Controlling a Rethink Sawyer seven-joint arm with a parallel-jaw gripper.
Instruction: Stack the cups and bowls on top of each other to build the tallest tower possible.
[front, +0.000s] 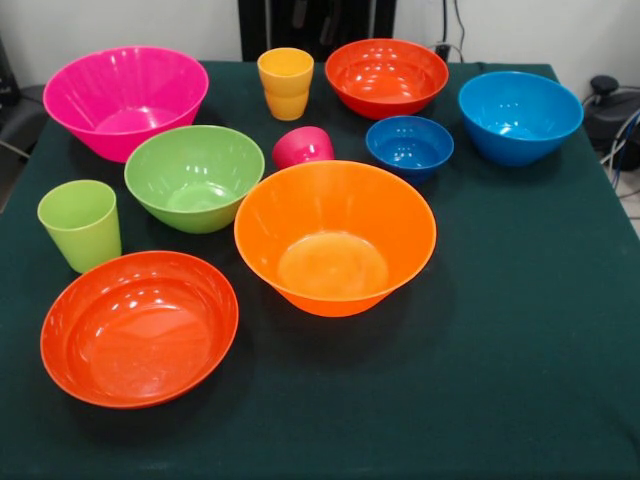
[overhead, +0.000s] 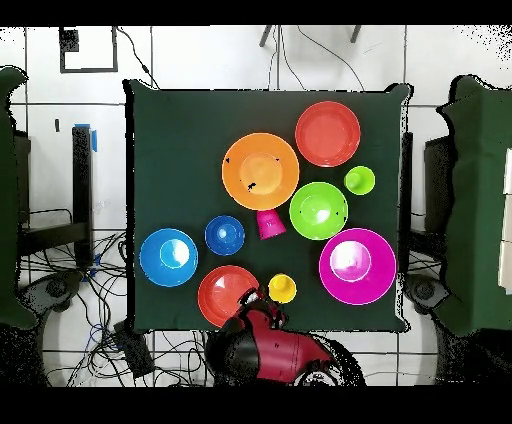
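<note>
Counter (front: 520, 330) comes first, under a dark green cloth, and every piece stands on it singly, with nothing stacked. Largest of the dishes is the pink bowl (front: 125, 100) at the far left corner in the front view, with the orange bowl (front: 335, 238) near the middle almost its match. A red-orange bowl (front: 140, 328) sits nearest the camera on the left, just beside the orange one; its twin, the far red bowl (front: 387, 76), stands at the back. The green bowl (front: 194, 177) lies between the pink bowl and the orange bowl. The light blue bowl (front: 520, 116) holds the far right, and the dark blue bowl (front: 409, 147), smallest of the bowls, sits just beside it toward the centre.

Of the cups, the green cup (front: 80, 224) stands upright at the left edge, near the green bowl. The yellow cup (front: 286, 83) stands upright at the back between the pink bowl and the far red bowl. The pink cup (front: 303, 147) lies tipped on its side, close behind the orange bowl.

The arm (overhead: 275, 350) shows in the overhead view, folded at the counter's edge by the yellow cup; whether the gripper is apart or together cannot be told.
</note>
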